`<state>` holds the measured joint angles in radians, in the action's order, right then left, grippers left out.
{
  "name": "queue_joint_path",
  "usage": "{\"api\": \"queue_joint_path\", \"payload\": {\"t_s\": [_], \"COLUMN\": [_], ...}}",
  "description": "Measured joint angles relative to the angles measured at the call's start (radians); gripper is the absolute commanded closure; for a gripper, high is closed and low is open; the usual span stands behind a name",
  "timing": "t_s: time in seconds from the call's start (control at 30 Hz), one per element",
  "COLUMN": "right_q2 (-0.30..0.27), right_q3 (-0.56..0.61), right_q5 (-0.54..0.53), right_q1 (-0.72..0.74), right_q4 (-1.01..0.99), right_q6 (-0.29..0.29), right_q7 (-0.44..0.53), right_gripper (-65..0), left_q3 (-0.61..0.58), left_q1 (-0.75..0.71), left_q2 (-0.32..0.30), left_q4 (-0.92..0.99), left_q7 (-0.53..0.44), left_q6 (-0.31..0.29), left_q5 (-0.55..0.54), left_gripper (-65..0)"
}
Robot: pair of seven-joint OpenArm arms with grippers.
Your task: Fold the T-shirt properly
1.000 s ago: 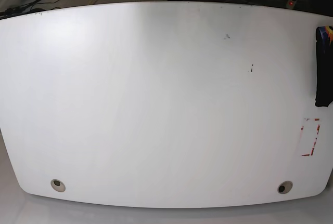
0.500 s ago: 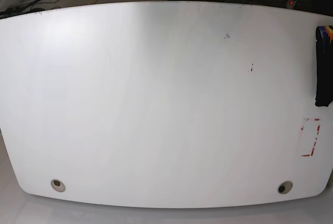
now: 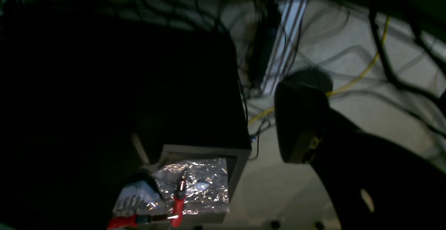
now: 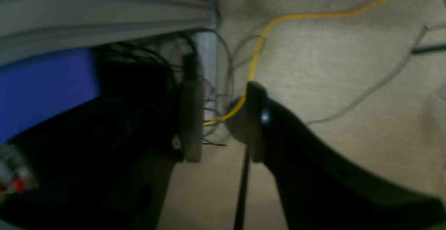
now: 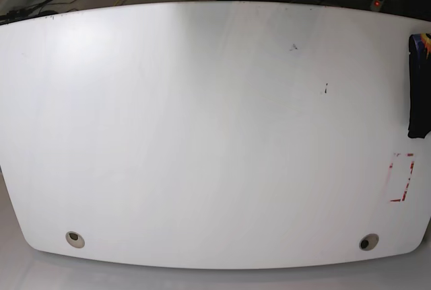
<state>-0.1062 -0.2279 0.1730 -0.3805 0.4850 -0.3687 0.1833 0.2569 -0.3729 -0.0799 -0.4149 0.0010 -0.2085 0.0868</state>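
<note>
The T-shirt (image 5: 419, 88), soft, light and floppy, lies bunched at the worktop (image 5: 202, 135) edge, above the red marks (image 5: 402, 177). Left pincer (image 3: 303, 125) unreadable; right pincer (image 4: 219, 122) spread, empty.

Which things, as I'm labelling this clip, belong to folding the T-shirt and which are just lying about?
For the job:
- T-shirt, a black bundle at the far right edge of the table
- right gripper, open and empty, away from the table

Lying about:
- yellow cable on the floor
- red tape marks on the table
- red-handled pliers
</note>
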Motion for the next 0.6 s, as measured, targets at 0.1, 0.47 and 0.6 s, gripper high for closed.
{"api": "queue_joint_path", "payload": {"t_s": [0.1,0.47,0.6], "right_q2": [-0.010,-0.022,-0.037], "right_q3": [0.000,0.001,0.001], "right_q5": [0.013,0.030,0.031], "right_q1": [0.045,0.183,0.189], "right_q4": [-0.069,-0.203,-0.227], "right_q6": [0.000,0.036,0.038], "right_q7": [0.001,-0.003,-0.004], "right_gripper": [-18.7,-19.0,-19.2], "left_q3": [0.000,0.000,0.000], "left_q1": [0.052,0.165,0.166], "left_q2": [0.003,0.005,0.004], "left_q4": [0.061,0.174,0.176], "left_q7": [0.001,-0.006,-0.002], "left_q6": [0.033,0.087,0.123], "left_q5": [0.028,0.048,0.048], "left_gripper": [-44.0,-44.0,-44.0]}}
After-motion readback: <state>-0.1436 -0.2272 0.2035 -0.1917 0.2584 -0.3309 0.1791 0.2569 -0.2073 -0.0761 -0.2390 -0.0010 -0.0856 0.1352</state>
